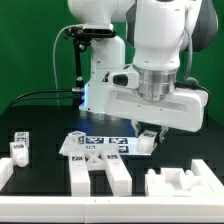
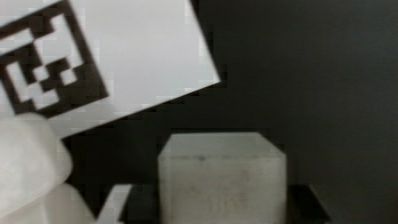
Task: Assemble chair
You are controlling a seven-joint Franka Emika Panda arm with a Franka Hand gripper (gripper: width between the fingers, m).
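Black counter (image 1: 40,195), green backdrop. Tool (image 1: 148,138) pinching one white chair block (image 1: 150,144), with one marker board (image 1: 95,145) just beside the tool. Four more chair pieces (image 1: 80,172) lie loose around the tool, apart from it.

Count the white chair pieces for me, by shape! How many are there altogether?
Frame of two long bars: 1
Small blocks at the exterior view's left: 2
Big chunky piece: 1
Small block under the tool: 1
Total: 5
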